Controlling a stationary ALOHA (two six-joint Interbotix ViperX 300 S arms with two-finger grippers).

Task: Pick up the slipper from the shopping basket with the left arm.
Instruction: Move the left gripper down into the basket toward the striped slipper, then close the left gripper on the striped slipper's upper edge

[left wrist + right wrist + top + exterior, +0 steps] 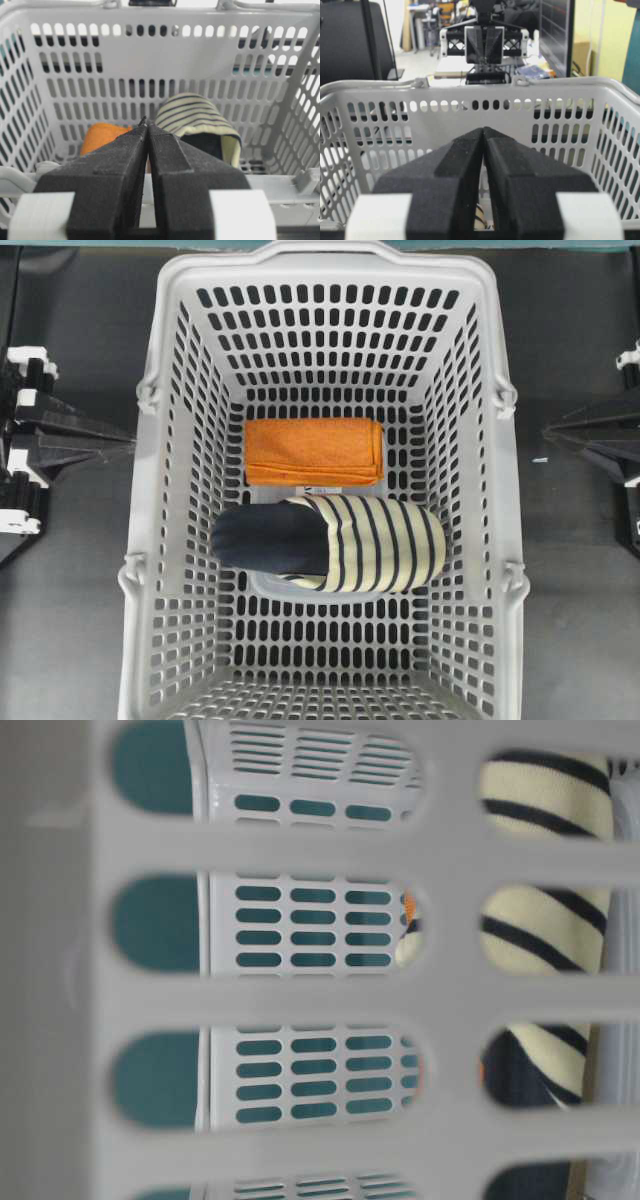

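Slipper (330, 543) is waiting in shopping basket (160, 380); nothing is being gripped yet.
Left tool (128, 443), pressed together outside, is needing to be opened and lowered.

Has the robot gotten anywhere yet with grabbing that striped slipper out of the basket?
Nothing looks done yet. The slipper lies on a clear plastic container in the shopping basket beside the orange cloth. The left gripper sits shut outside the basket wall, holding nothing. Reaching in, gripping and lifting are all left.
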